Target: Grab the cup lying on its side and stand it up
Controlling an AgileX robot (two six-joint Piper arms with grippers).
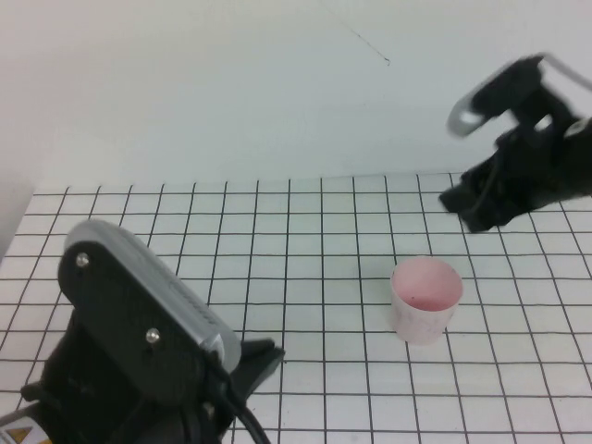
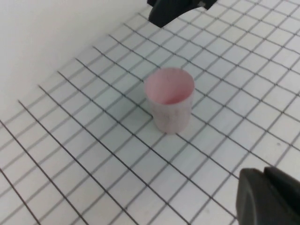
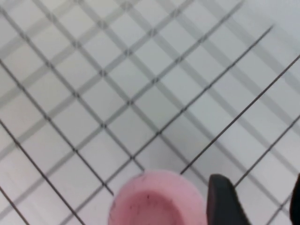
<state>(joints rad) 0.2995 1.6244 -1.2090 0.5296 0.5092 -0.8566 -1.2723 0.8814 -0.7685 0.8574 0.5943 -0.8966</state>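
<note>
The cup [image 1: 425,300] stands upright on the gridded table [image 1: 305,277], mouth up, right of the middle and nearer the robot's right arm. It is pale and translucent outside, pinker inside, with a reddish patch low on its inner wall. In the left wrist view the cup [image 2: 169,105] stands alone on the grid, nothing touching it, its rim round and its walls tapering slightly to the base. In the right wrist view only the rim and the pink inside of the cup [image 3: 157,199] show at the frame's edge, with a dark finger [image 3: 225,199] just beside it and clear of it. The right gripper [image 1: 481,199] hangs in the air behind the cup and to its right, raised off the table and apart from the cup; its fingers are spread and hold nothing. The left gripper [image 1: 254,361] sits low at the near left, well apart from the cup, with the grey-and-black wrist housing behind it; its fingers are pressed together. A plain pale wall [image 1: 231,83] rises behind the table.
</note>
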